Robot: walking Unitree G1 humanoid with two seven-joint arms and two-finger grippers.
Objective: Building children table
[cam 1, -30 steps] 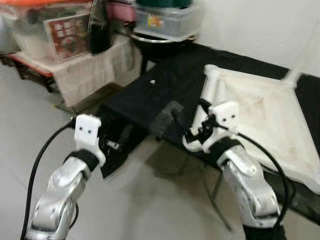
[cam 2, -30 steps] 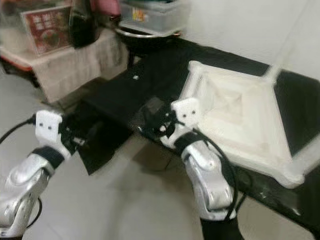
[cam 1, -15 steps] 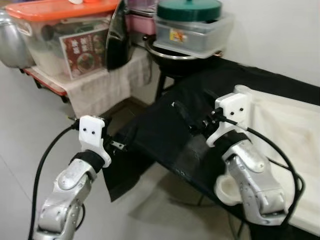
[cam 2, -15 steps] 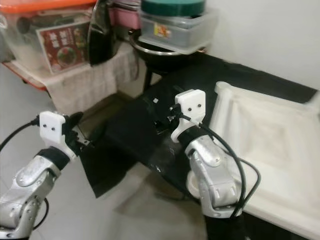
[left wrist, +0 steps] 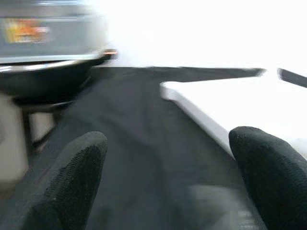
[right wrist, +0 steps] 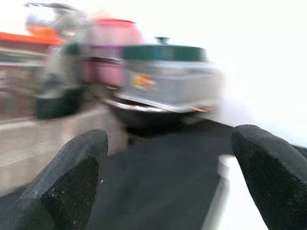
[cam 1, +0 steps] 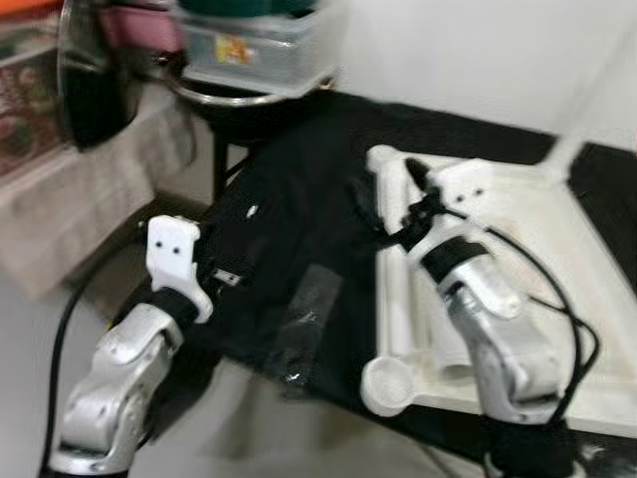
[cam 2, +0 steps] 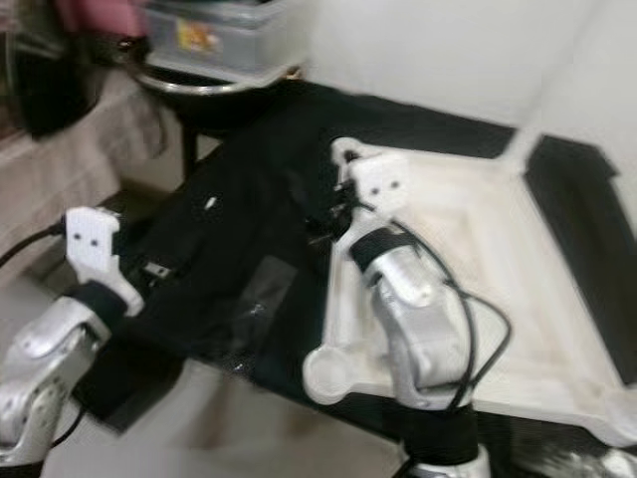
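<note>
Both grippers spread, empty — right gripper [cam 1: 398, 199] at tabletop [cam 1: 557, 259] corner, left gripper [cam 1: 234, 269] over cloth [cam 1: 299, 209]. Best: close squarely on rim.

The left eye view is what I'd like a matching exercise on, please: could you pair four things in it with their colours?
Things:
1. upturned children's table
2. cloth under the table
3. lid of the clear storage box
4. plastic bag lying on the cloth

Colours:
A. dark green
B. white
C. see-through
D. black

Pairs: 1-B, 2-D, 3-A, 4-C
</note>
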